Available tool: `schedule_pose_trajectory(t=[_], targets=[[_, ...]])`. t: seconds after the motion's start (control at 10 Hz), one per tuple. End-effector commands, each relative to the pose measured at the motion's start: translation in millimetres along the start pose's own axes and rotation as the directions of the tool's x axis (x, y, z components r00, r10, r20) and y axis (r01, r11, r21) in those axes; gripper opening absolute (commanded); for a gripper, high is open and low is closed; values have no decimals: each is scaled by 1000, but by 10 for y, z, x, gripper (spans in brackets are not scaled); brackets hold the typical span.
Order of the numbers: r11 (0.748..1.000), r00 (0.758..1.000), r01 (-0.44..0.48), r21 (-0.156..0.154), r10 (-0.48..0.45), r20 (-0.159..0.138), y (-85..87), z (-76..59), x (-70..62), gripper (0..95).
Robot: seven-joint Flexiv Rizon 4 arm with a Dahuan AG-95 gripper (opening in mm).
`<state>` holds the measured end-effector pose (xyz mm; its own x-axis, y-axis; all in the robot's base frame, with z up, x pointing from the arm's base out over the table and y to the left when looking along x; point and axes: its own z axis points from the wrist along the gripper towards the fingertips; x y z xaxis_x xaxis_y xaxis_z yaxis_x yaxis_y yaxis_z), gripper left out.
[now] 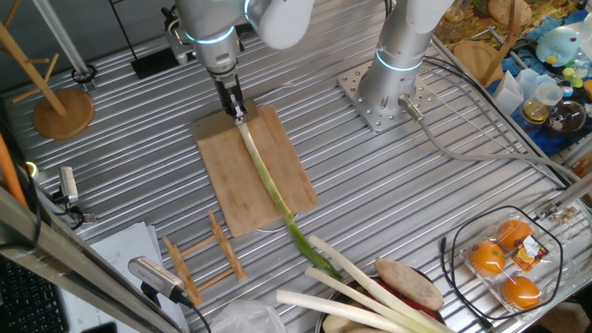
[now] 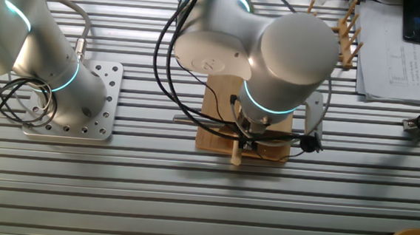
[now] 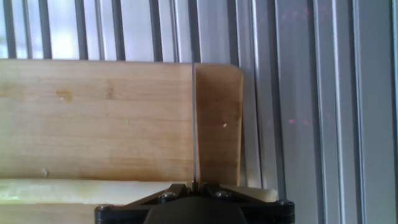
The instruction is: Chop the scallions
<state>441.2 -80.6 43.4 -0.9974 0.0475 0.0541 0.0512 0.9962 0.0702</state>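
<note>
The scallion (image 1: 268, 180) is one long thin stalk that lies lengthwise on the wooden cutting board (image 1: 222, 162), its dark green tip past the board's near edge. My gripper (image 1: 239, 111) stands over the stalk's pale end at the far end of the board, shut on a thin knife blade. In the hand view the blade (image 3: 194, 118) shows edge-on as a thin vertical line rising from the gripper (image 3: 194, 185) across the board (image 3: 93, 112), and the pale scallion (image 3: 81, 190) lies along the bottom. In the other fixed view the arm hides most of the board (image 2: 213, 125); the stalk's end (image 2: 235, 158) sticks out.
Thicker pale leek-like stalks (image 1: 356, 287) and a brown tuber (image 1: 407, 282) lie near the scallion's tip. A small wooden rack (image 1: 203, 254) is by the board's near left corner. A wire basket of oranges (image 1: 504, 264) is at right, the second arm's base (image 1: 388, 92) behind.
</note>
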Motion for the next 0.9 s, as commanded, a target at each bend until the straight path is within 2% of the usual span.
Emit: schedule_pose_trajectory(t=[0.1,0.3,0.6,0.9], targets=[[1000,1000,1,-17,-1,-24,-3,-33,-32,0],[1000,1000,7,-20,-8,-20,-2,-51,-40,0],[1000,999,14,-18,-14,-30,-4,-36,-44,0],[1000,999,28,-11,-28,-20,1,-60,-36,0]])
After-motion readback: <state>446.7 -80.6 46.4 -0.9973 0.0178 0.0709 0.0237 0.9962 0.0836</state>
